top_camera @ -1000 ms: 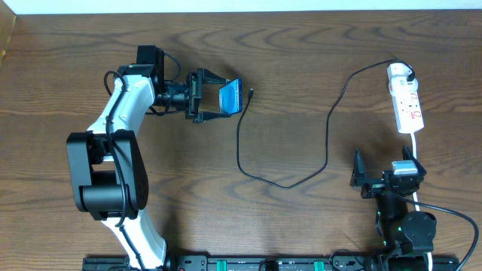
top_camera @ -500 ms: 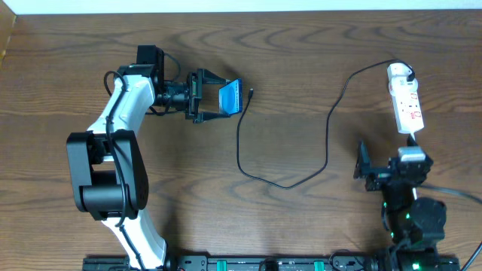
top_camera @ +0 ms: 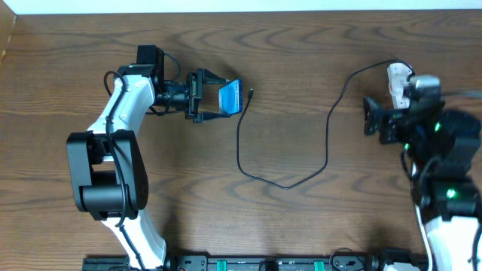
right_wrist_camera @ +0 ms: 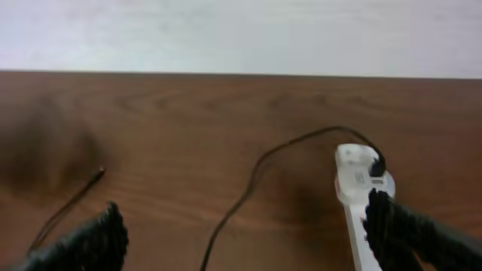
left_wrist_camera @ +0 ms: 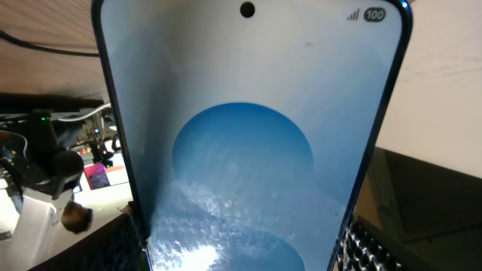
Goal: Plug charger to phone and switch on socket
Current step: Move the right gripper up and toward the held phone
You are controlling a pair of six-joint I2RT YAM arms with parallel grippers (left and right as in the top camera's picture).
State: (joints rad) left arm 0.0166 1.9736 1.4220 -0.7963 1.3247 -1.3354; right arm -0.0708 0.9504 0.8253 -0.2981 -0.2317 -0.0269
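My left gripper (top_camera: 220, 98) is shut on the phone (top_camera: 231, 95), holding it on edge above the table with its blue screen filling the left wrist view (left_wrist_camera: 248, 143). The charger (top_camera: 282, 183) is a thin black cable looping across the table. Its small tip (top_camera: 250, 93) lies free just right of the phone, and its black plug (top_camera: 399, 66) sits in the far end of the socket (top_camera: 396, 75). My right gripper (top_camera: 380, 120) is open and empty, raised over the socket and hiding part of it. The right wrist view shows the socket (right_wrist_camera: 354, 181), the cable (right_wrist_camera: 252, 184) and the open jaws (right_wrist_camera: 248, 241).
The table's back edge meets a white wall (right_wrist_camera: 241, 34). The right arm (top_camera: 444, 173) rises over the near right part of the table. The left arm (top_camera: 120, 128) reaches along the left side.
My right arm has lifted from the near right edge and swung toward the back, now over the socket. The left gripper and phone have not moved.
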